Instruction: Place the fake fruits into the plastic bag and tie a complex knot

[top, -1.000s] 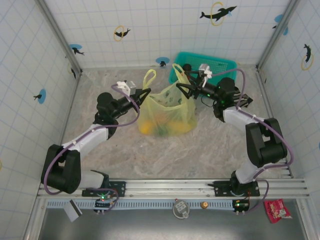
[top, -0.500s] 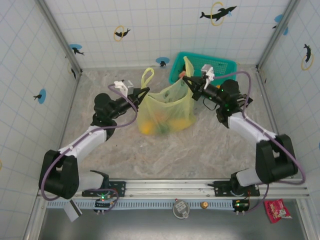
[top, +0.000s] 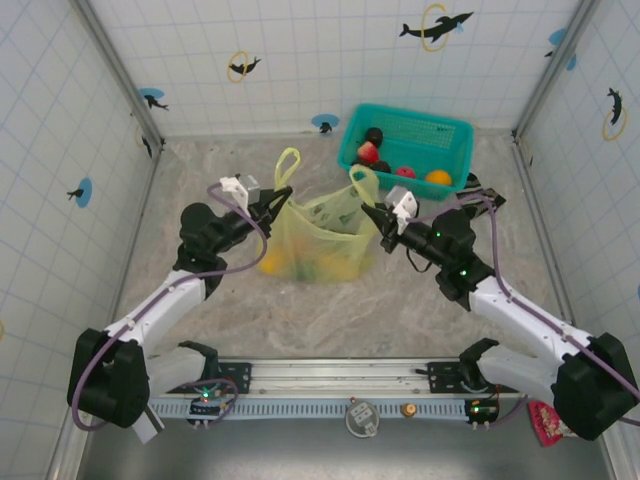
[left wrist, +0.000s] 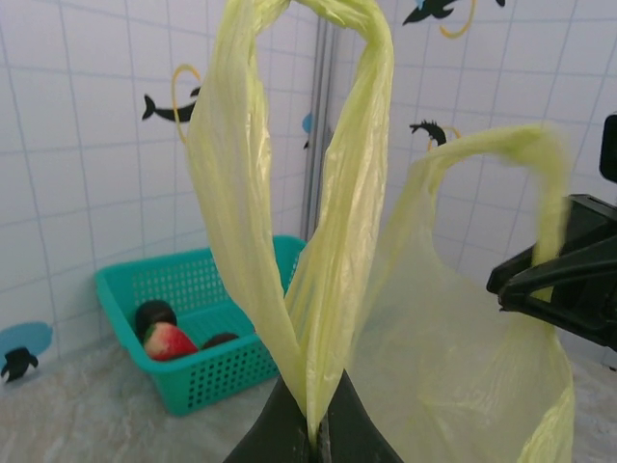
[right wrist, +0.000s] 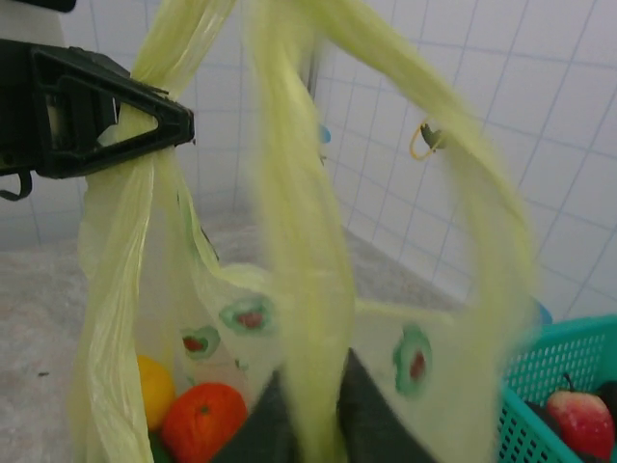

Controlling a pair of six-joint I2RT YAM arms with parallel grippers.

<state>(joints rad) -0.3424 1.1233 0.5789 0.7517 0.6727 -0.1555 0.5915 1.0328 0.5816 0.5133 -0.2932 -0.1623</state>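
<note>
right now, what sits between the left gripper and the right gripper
The translucent yellow-green plastic bag, spanning from left gripper to right gripper, in the top external view.

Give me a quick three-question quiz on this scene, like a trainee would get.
1. True or false: the bag is knotted.
2. The left gripper grips: A a handle, B an orange, C nothing.
3. Where do fruits lie outside the bag?
Key: 1 false; 2 A; 3 in the basket.
</note>
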